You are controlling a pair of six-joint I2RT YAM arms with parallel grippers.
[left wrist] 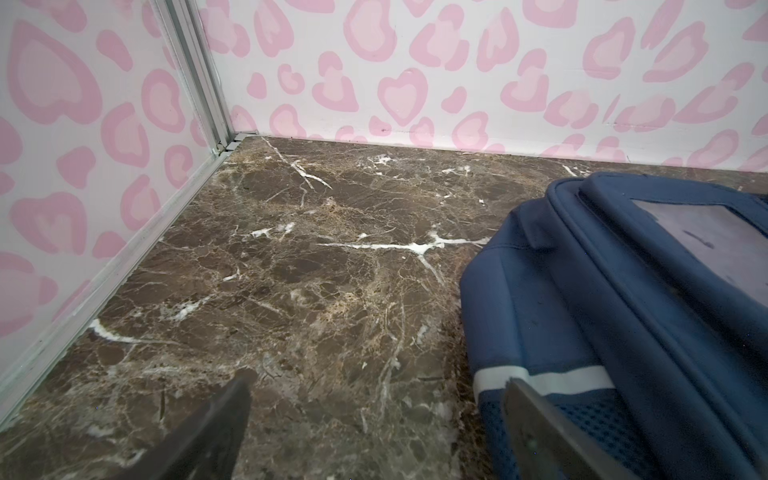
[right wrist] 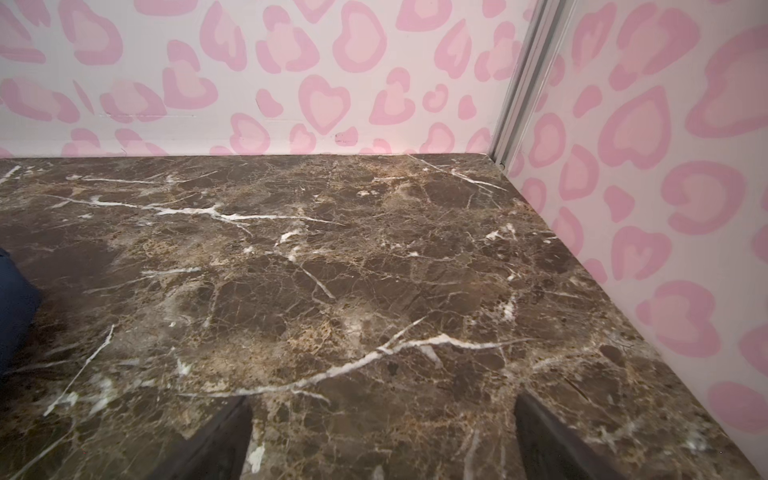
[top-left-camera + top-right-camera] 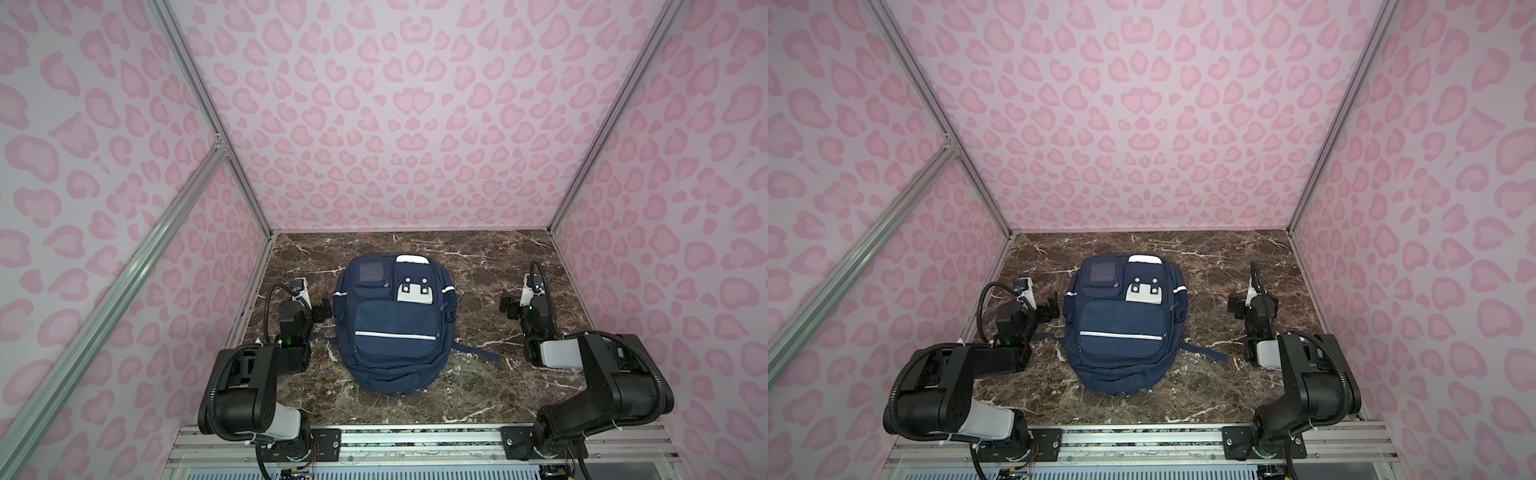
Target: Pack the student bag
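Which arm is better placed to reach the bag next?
Left, probably: the left end effector, open, sits right beside the student bag; the right end effector, also open, stands clearly apart.

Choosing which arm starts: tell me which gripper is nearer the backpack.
Left. The left gripper, jaws open, sits close beside the backpack; the right gripper stands clearly apart on the opposite side.

Bright even light, soft shadows, wide-angle distortion
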